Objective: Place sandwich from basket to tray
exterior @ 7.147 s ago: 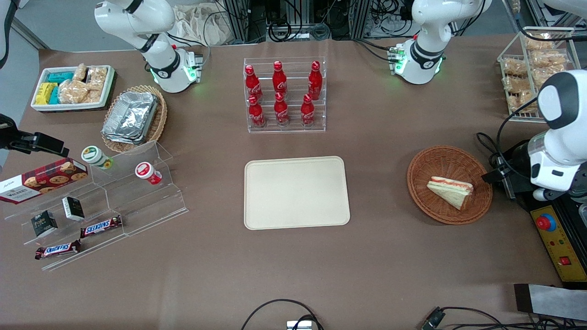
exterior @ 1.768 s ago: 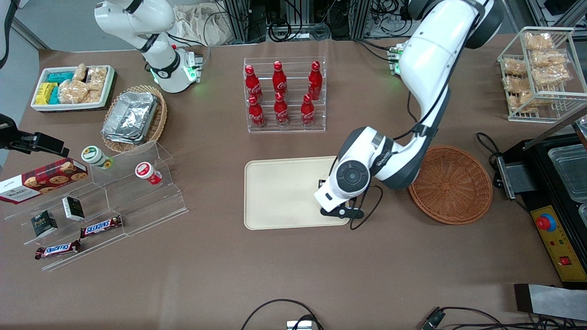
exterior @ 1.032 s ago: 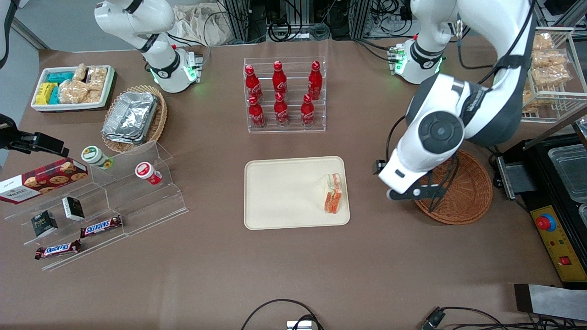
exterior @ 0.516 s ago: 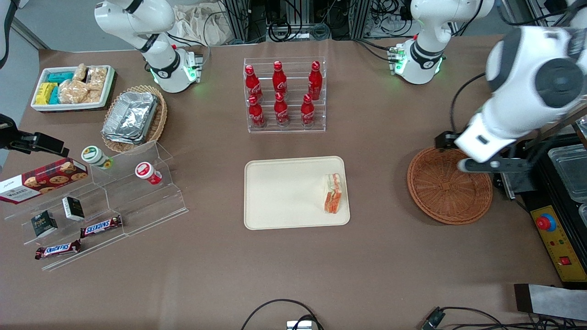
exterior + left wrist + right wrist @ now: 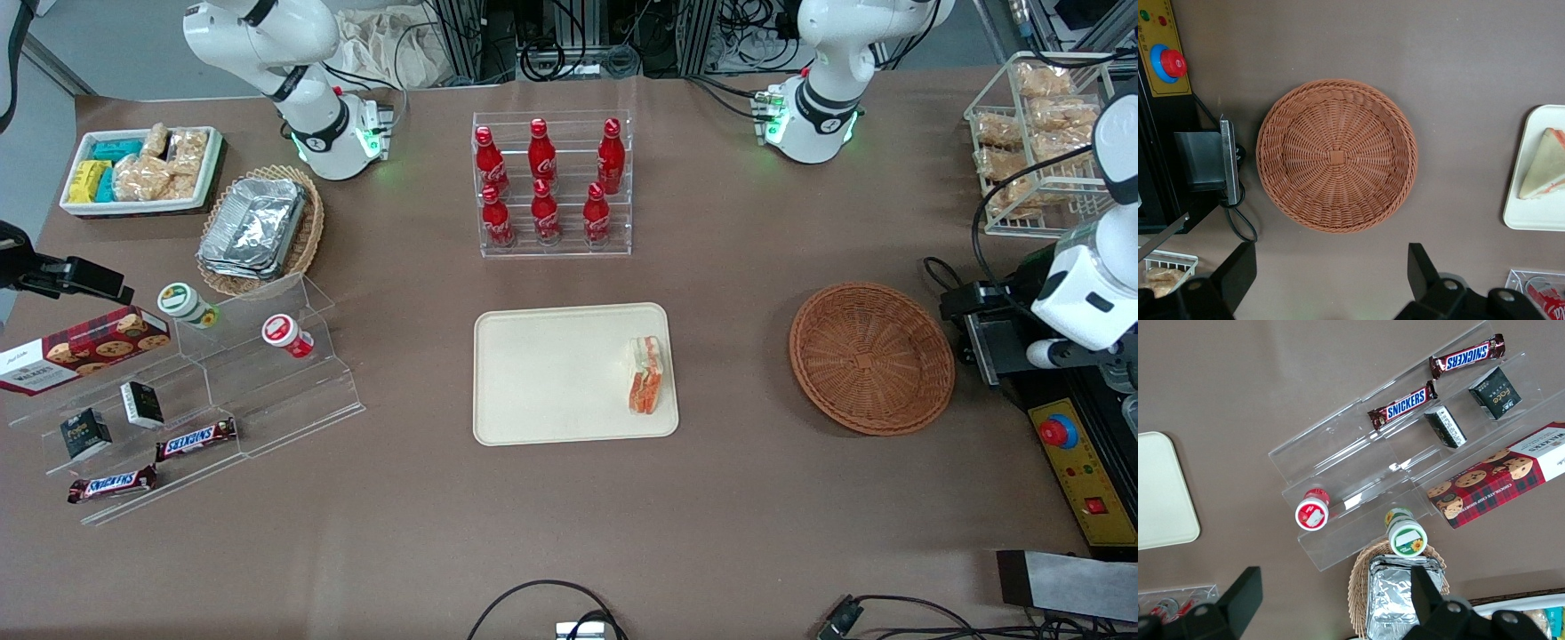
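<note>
On the tray (image 5: 551, 373), at its edge toward the working arm's end of the table, lies the sandwich (image 5: 645, 387). It rests on its side w/ the red-orange and green filling layers facing the tray centre; the pale bread face points toward the basket. Rest of tray surface is bare.

Basket sits on the table (image 5: 569, 516), well apart from the tray, toward the working arm's end. Nothing in it; the woven bottom shows in full in the left wrist view (image 5: 1337, 156).

The gripper (image 5: 1331, 277) hangs approx. above the middle of the basket, at the working arm's end, to the side of the black equipment beside the control box w/ red e-stop button (image 5: 1058, 433). Its two fingers (image 5: 1235, 273) stand wide apart and carry nothing; the basket shows between them in the left wrist view, and the sandwich (image 5: 1543, 173) on the tray corner (image 5: 1533, 220) shows too.

Other items:
- Clear rack of red bottles (image 5: 544, 182), farther from the front camera than the tray.
- White wire rack w/ bagged snacks (image 5: 1031, 142), farther from the front camera than the gripper.
- Toward the parked arm's end: stepped clear display stand (image 5: 213, 391) w/ choc. bars, small boxes and 2 cups; cookie box (image 5: 80, 348); tan basket w/ foil containers (image 5: 258, 227); white bin of snack packs (image 5: 142, 169).
</note>
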Robot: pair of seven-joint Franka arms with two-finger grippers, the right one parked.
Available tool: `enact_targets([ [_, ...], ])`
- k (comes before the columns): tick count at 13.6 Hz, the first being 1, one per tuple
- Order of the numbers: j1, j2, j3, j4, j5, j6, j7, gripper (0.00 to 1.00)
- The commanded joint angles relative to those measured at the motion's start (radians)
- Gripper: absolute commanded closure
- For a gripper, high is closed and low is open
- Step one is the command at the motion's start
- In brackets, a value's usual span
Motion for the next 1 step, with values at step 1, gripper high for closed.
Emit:
enact_targets([
  [1, 0.018, 0.068, -0.014, 0.119, 0.001, -0.044, -0.010, 0.00],
])
